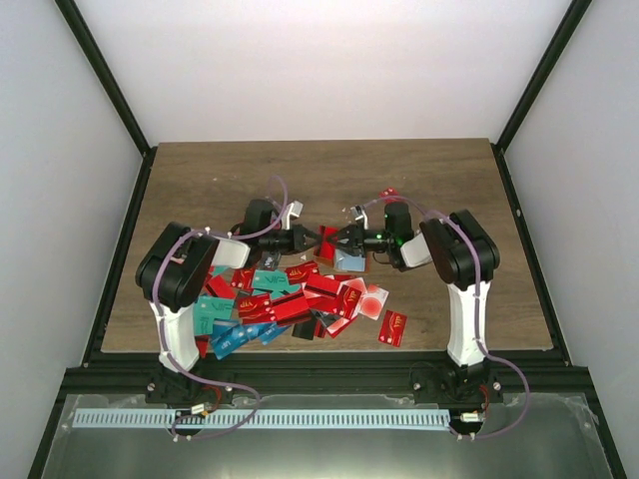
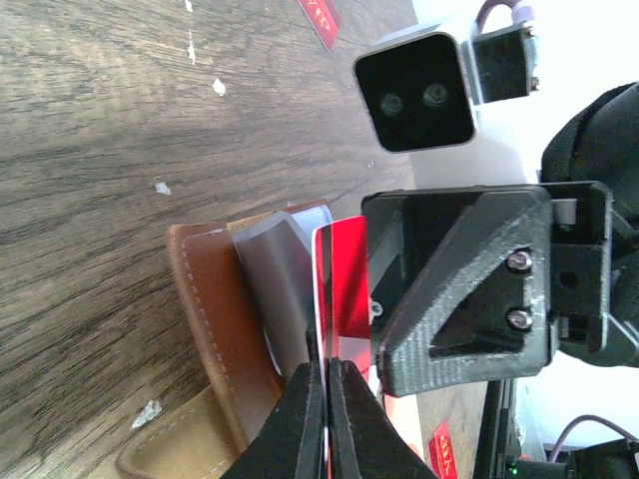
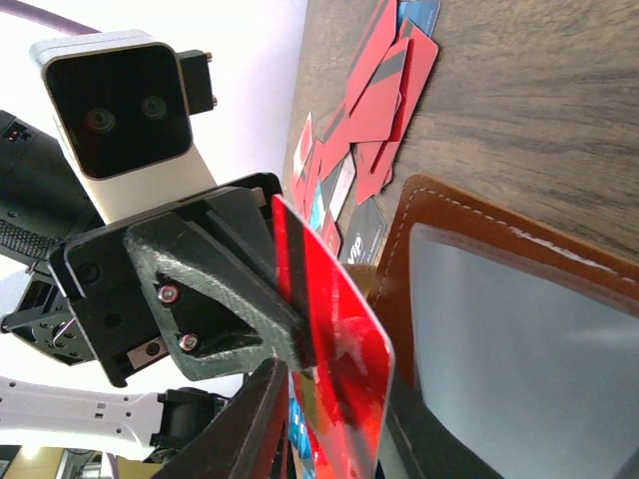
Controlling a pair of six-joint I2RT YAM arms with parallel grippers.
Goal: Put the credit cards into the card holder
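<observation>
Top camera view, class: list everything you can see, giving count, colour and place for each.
table: one, brown wood, under everything
credit cards: many, mostly red, some teal and blue, heaped near the left arm
held card: one, red, by the card holder
card holder: one, brown, pale inside, open at table centre
left arm, right arm: two, black and white, near edge
left end effector: one, black, shut on the held card
right end effector: one, black, jaws apart around that card

Lab test cell, white walls [image 1: 329, 60], black frame [image 1: 105, 75], wooden table [image 1: 319, 170]
</observation>
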